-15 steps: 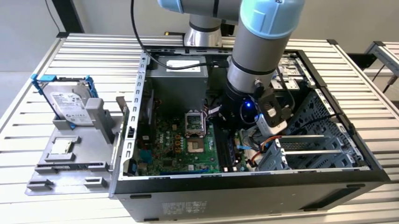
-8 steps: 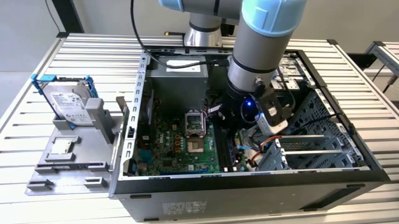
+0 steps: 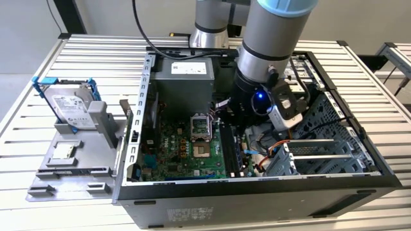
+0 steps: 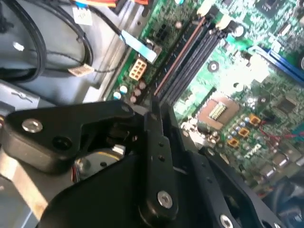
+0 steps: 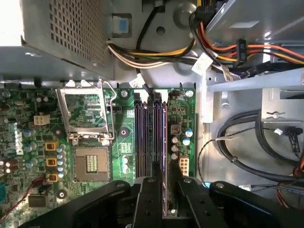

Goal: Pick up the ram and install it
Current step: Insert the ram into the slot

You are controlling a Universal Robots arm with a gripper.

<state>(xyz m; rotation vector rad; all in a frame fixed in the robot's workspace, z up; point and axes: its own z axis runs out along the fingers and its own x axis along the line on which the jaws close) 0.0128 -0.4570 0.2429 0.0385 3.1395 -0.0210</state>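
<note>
Slatted metal bench carrying open computer case; my gripper reaching down inside, over motherboard. Hard drive sitting in blue bracket at exterior view's left.

Second wrist view: my fingers closing on thin edge of ram, lined up with black slots.

First wrist view: ram standing edge-on between fingers, at slots; whether touching slot, cannot tell. Judging insertion step in hand; next move needing straight, even downward press, keeping stick aligned in slot.

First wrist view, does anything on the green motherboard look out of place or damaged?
No damage shows, but the silver metal processor socket frame stands flipped open beside the bare socket, with no cooler on it. In the exterior view, a silver hard drive in a blue bracket lies outside the black computer case.
</note>
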